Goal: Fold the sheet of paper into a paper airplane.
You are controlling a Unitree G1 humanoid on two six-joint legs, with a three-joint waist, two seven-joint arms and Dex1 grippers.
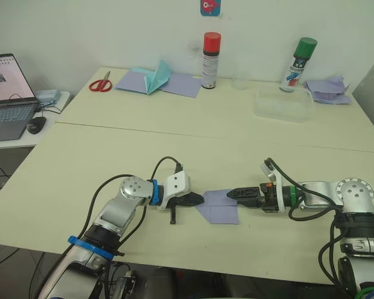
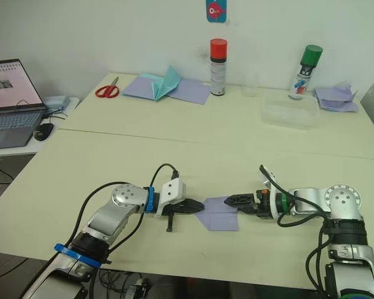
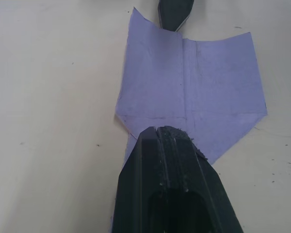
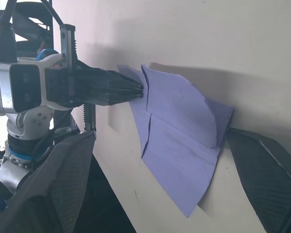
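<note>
Currently the sheet of paper (image 1: pixel 219 205) is lying flat on the tabletop (image 1: pixel 174 143) between both tools, its pointed end facing the left tool (image 1: pixel 196 199), whose fingers are closed together on that tip. Opposite, the right tool (image 2: pixel 232 200) is spreading open at the square end, gripping nothing. Contact underneath the paper is staying hidden.

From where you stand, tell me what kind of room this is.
Probably a lab or office craft workspace: pale tables, a laptop on a side desk, and scissors, spray cans and folded paper along the wall.
</note>
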